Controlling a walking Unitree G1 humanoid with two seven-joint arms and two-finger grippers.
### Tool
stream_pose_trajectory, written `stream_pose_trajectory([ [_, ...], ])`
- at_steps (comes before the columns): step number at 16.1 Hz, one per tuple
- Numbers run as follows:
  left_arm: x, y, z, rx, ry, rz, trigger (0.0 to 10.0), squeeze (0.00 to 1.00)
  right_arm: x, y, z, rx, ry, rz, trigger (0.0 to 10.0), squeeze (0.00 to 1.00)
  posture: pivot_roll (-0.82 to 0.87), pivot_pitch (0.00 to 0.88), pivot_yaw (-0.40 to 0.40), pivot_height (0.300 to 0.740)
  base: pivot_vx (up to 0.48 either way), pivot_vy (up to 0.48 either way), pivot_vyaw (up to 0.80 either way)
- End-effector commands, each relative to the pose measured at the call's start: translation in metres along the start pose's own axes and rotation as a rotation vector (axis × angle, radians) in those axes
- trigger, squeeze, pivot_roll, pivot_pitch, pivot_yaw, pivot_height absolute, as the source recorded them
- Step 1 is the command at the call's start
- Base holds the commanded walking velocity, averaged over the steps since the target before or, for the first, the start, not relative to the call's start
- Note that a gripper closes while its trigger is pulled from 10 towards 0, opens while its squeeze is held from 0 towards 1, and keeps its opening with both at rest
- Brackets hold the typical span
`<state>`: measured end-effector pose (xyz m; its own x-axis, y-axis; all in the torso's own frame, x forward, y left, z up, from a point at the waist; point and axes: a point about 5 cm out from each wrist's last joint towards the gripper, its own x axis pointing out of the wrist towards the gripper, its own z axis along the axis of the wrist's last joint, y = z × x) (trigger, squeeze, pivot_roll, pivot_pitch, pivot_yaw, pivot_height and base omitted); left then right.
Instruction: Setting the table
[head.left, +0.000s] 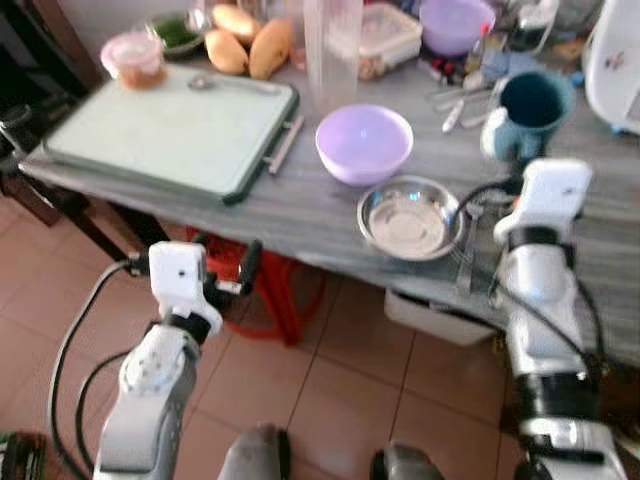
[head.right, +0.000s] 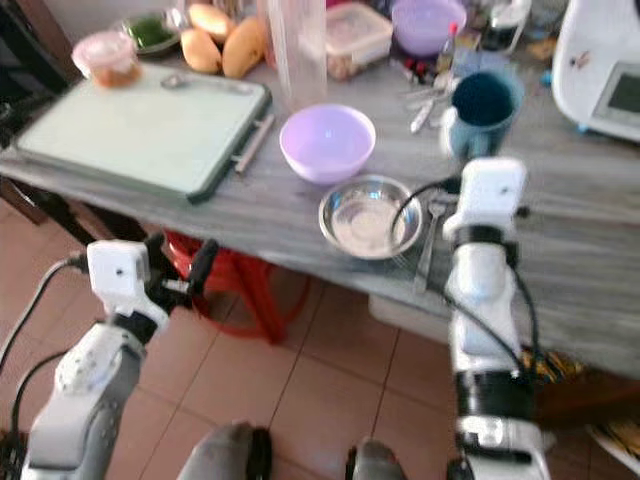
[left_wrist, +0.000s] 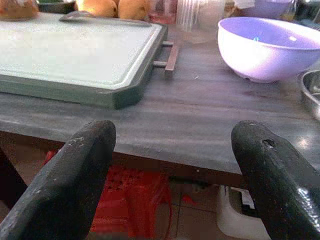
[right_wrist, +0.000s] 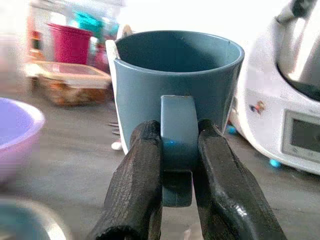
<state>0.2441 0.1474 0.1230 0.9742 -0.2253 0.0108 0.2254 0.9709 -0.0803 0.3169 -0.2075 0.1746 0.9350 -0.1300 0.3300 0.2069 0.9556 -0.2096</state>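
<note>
Right gripper (right_wrist: 177, 150) pinches the dark teal ceramic mug (right_wrist: 175, 85) by its handle above the grey table (head.left: 300, 210); left gripper (left_wrist: 172, 165) spread wide, in front of the edge.

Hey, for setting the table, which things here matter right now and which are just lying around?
Part of the job:
- blue mug, its handle clamped by the right gripper
- purple bowl
- steel bowl
- left gripper, open, off the table edge

Just lying about:
- cutting board
- mangoes
- white appliance
- red stool
</note>
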Motion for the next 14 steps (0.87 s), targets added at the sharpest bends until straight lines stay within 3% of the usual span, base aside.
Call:
stream_pose_trajectory([
  [1,0.001,0.002,-0.001,0.016,-0.005,0.019,10.0,0.0,0.001,0.003,0.007,0.002,-0.027,0.014,10.0,0.0,0.02,0.026,0.028,0.74,0.0,0.0,0.0],
  [6,0.008,0.005,0.0,0.027,-0.038,0.035,10.0,0.0,0.015,0.002,0.01,0.049,-0.004,0.006,10.0,0.0,0.02,0.018,0.009,0.74,0.0,0.0,0.0],
  [11,-0.007,-0.003,-0.004,0.03,0.001,-0.008,10.0,0.0,0.028,0.006,-0.001,0.098,0.057,0.025,10.0,0.0,0.06,0.078,0.045,0.74,0.0,0.0,0.0],
  [14,-0.015,0.003,-0.003,0.056,0.021,-0.003,10.0,0.0,0.032,0.01,-0.005,0.126,0.075,0.034,10.0,0.0,0.1,0.11,0.066,0.74,0.0,0.0,0.0],
])
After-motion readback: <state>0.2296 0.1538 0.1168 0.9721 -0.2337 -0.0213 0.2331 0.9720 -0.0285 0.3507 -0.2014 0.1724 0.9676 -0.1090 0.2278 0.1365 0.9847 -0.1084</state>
